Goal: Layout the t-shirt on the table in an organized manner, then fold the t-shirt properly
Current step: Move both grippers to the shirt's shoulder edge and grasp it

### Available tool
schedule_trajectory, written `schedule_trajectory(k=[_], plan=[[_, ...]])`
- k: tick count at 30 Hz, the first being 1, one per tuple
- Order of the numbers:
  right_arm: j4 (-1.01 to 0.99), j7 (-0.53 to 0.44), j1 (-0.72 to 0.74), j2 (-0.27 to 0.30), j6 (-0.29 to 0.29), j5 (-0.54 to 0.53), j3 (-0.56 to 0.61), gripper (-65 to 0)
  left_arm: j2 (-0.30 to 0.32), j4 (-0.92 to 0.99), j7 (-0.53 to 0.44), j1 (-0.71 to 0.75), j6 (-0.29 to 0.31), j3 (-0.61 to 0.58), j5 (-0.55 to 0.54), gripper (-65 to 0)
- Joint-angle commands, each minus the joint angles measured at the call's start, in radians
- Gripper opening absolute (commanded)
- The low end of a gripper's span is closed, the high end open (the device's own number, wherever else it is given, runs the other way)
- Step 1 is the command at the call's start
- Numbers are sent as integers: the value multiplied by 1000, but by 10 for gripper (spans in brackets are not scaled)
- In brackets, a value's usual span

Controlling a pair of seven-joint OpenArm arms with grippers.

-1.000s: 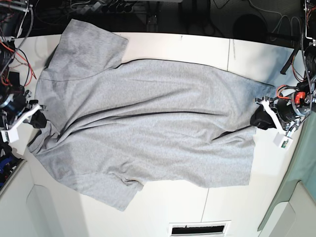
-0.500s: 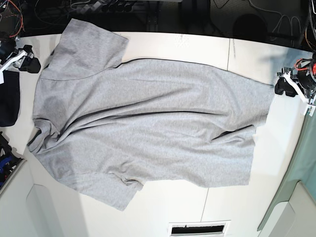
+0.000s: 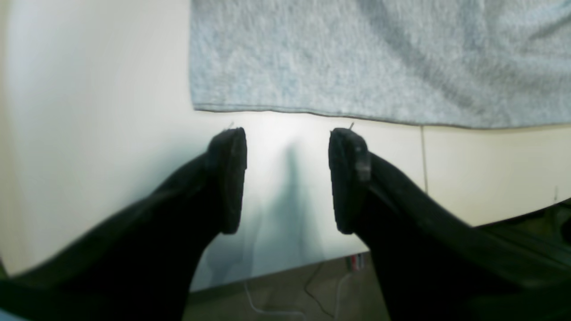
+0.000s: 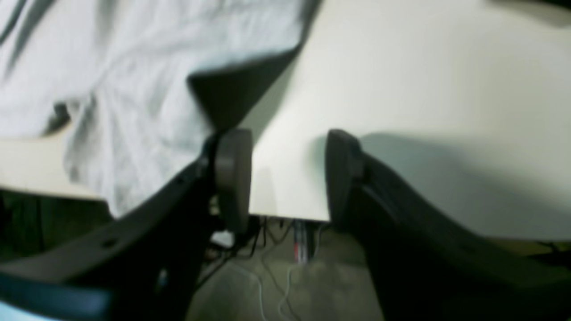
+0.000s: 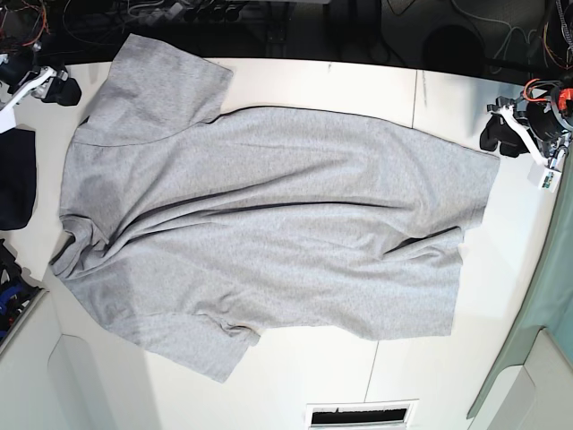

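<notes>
Both jaws stand open and empty. Left wrist: my left gripper [image 3: 287, 178] hovers just off the t-shirt [image 3: 379, 58] hem. Right wrist: my right gripper [image 4: 285, 178] sits beside a sleeve. Base: shirt lies spread, wrinkled, on the bench [image 5: 313, 76]; soft and limp, so I'd pinch corners.

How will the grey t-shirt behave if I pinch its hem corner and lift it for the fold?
The t-shirt will probably drape and sag, since it already lies in soft wrinkles. It looks thin and light, so one gripper should lift it. On the smooth white table it will likely slide and drag rather than stay put.
</notes>
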State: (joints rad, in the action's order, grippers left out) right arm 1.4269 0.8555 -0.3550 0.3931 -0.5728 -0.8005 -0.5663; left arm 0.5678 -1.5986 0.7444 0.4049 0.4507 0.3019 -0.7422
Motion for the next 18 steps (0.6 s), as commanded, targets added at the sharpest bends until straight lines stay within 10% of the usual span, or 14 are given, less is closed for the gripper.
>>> schedule_trajectory(k=[1,18], plan=[[16,-14,0,19,-7,-10,20,-380,8,-14,-14,0,6,9,-9,-326],[14,-37,0,-142,-8,-5,158,-380,-22,27,-121,-82,-152,13,186,-325]])
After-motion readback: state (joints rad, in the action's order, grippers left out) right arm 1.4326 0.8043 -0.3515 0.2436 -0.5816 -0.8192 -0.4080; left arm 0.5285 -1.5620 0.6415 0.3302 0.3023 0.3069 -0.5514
